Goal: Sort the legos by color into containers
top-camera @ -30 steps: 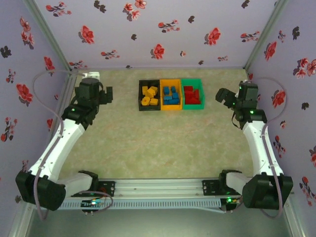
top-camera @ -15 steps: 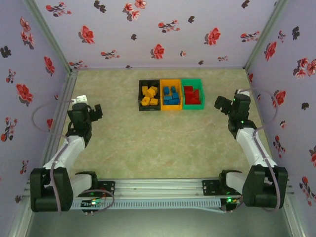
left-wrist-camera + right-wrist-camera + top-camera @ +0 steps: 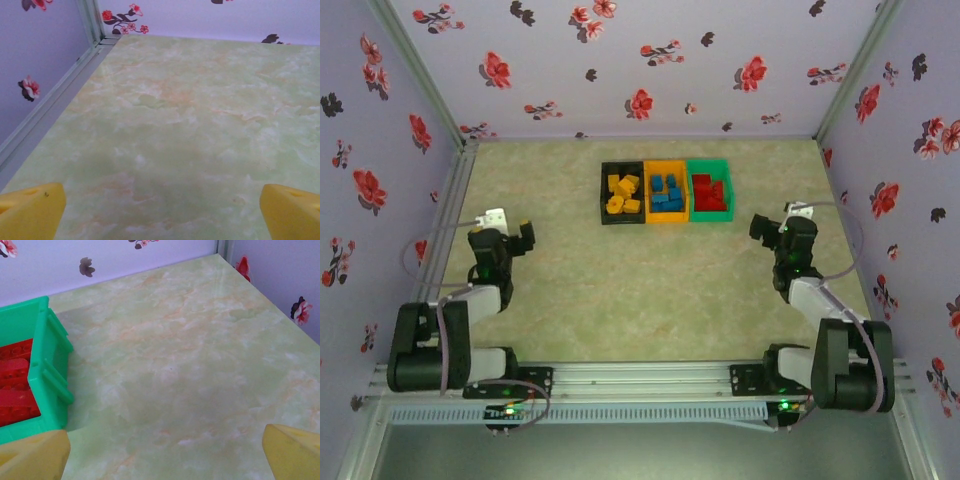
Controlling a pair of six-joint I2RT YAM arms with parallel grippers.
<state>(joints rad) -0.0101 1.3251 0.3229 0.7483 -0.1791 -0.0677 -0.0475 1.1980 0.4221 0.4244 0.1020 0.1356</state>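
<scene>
**Three bins holding sorted bricks, both grippers gaping wide**

Flowered walls (image 3: 620, 60) are enclosing the scene on three sides. The pale green marbled table (image 3: 650, 290) is filling the middle of the overhead frame. The left arm (image 3: 420, 350) is crouching low in the lower left of that frame and the right arm (image 3: 845, 360) in the lower right, each well apart from the bins.

At the upper centre of the overhead frame the three bins are sitting in one row, touching side by side. The black bin (image 3: 604, 195) is on the left, the orange bin (image 3: 666, 166) in the middle and the green bin (image 3: 729, 190) on the right. In the right wrist view, the green bin is showing at the left edge.

The left gripper (image 3: 520, 238) is hanging at the left of the overhead frame with its jaws spread wide. In its wrist view its yellow fingers (image 3: 30, 210) are sitting in the two lower corners, with bare table between them. The right gripper (image 3: 760, 228) is hanging at the right, near the green bin, its jaws spread just as wide over bare table.

Yellow bricks (image 3: 621, 193) are lying in the black bin, blue bricks (image 3: 666, 193) in the orange bin, and red bricks (image 3: 710, 192) in the green bin.
</scene>
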